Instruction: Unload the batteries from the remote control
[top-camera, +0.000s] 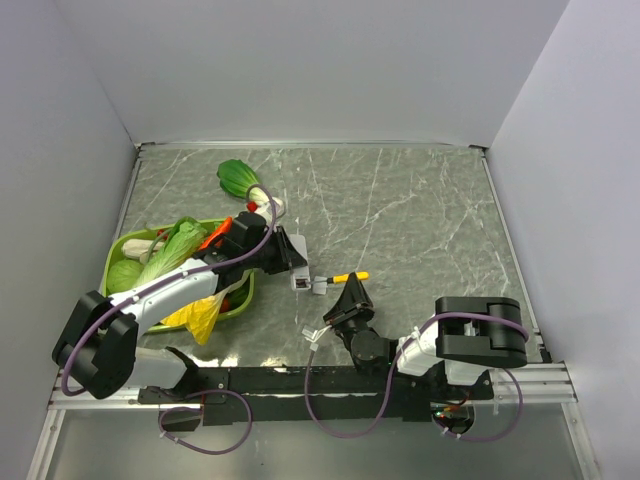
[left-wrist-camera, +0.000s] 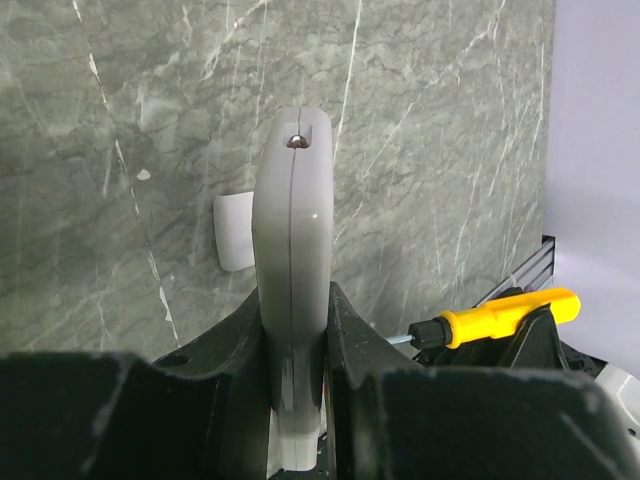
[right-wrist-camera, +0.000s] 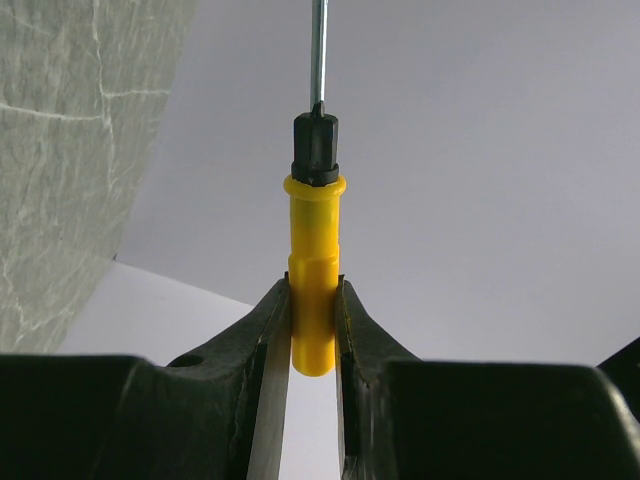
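Observation:
My left gripper (top-camera: 289, 262) is shut on the white remote control (top-camera: 300, 280). In the left wrist view the remote (left-wrist-camera: 291, 230) stands edge-on between the fingers (left-wrist-camera: 352, 330), its seam facing the camera. A small grey cover piece (left-wrist-camera: 235, 232) lies on the table beside it and also shows in the top view (top-camera: 320, 286). My right gripper (top-camera: 352, 295) is shut on the yellow screwdriver (top-camera: 350, 276), whose tip points towards the remote. In the right wrist view the yellow handle (right-wrist-camera: 315, 270) sits between the fingers. The batteries are in view as dark shapes in the remote's open compartment.
A green tray (top-camera: 115, 250) with toy vegetables sits at the left under my left arm. A green bok choy (top-camera: 237, 178) lies behind it and a yellow item (top-camera: 200, 315) hangs over the tray's near edge. White walls enclose the marble table (top-camera: 420, 220).

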